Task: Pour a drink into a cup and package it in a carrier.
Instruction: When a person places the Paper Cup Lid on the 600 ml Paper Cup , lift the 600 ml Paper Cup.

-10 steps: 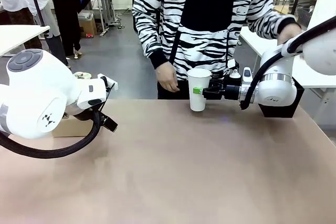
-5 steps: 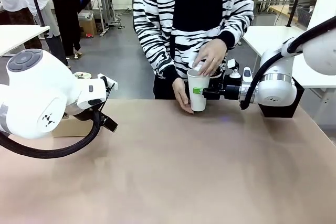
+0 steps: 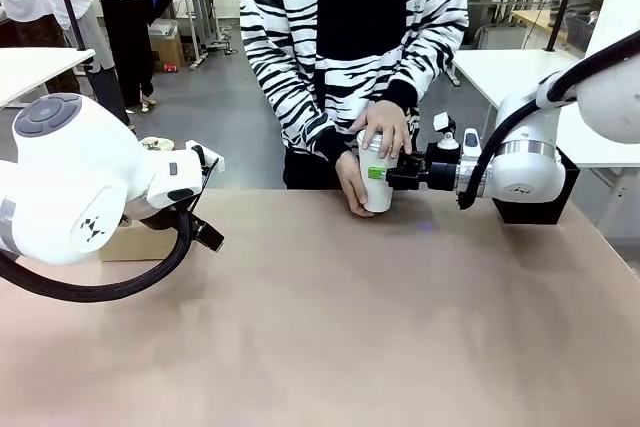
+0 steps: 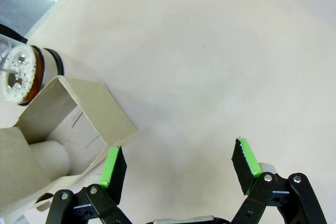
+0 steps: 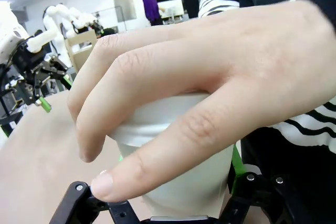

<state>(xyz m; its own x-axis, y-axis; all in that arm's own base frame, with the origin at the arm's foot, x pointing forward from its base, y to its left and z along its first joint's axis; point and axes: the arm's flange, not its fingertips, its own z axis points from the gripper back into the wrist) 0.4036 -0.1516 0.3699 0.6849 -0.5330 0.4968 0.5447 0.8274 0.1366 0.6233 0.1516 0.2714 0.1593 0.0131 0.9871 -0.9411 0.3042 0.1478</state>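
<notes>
Tan table (image 3: pixel 330 327), white benches (image 3: pixel 505 72) behind; L hand (image 4: pixel 178 163) apart, R hand (image 3: pixel 386 175) clamped on cup (image 3: pixel 377 194).

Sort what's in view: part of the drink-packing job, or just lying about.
Job: white cup, right gripper shut on it, person's hand on top, carafe, carrier.
Lying about: black box, far white table.

Tan table (image 3: pixel 330 327); black box (image 3: pixel 541 213) at far right edge (partly hidden); zebra-striped sweater (image 3: pixel 290 47) beyond.
</notes>
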